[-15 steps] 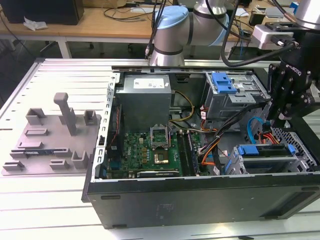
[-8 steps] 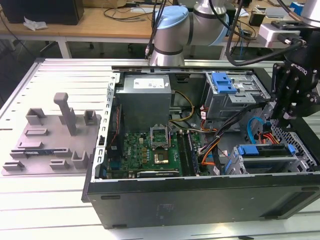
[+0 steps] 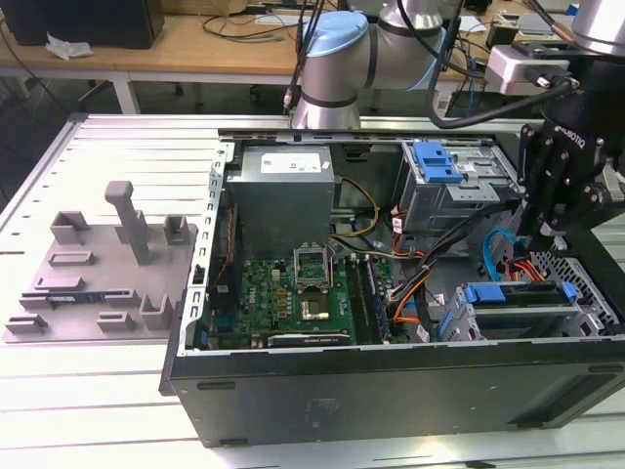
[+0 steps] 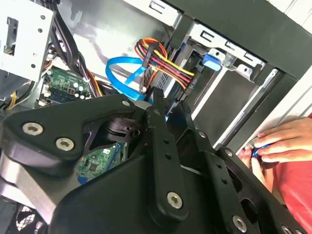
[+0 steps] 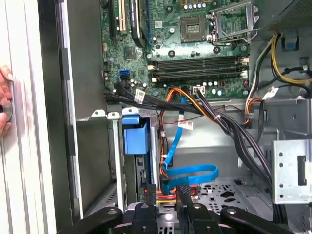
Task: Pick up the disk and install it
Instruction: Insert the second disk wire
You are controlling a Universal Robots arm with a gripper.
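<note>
The disk (image 3: 515, 296), silver with a blue rail frame, sits in the drive cage (image 3: 586, 303) at the front corner of the open computer case, on the exterior view's right. The first wrist view shows the disk's blue frame (image 5: 135, 139) edge-on inside the cage wall. My black gripper (image 3: 544, 234) hangs just above and behind that cage, among the blue and coloured cables. Its fingers (image 5: 148, 204) stand apart in the first wrist view, gripper (image 5: 165, 191) open, with only cables behind the gap. In the second wrist view the gripper (image 4: 169, 106) points at the cable bundle (image 4: 161, 58).
A grey fixture plate (image 3: 98, 283) with upright posts lies on the slatted table, left of the case. A second cage with a blue latch (image 3: 435, 161) stands at the case's back. A person's hands hold a small object beyond the case's outer edge, clear of that rim.
</note>
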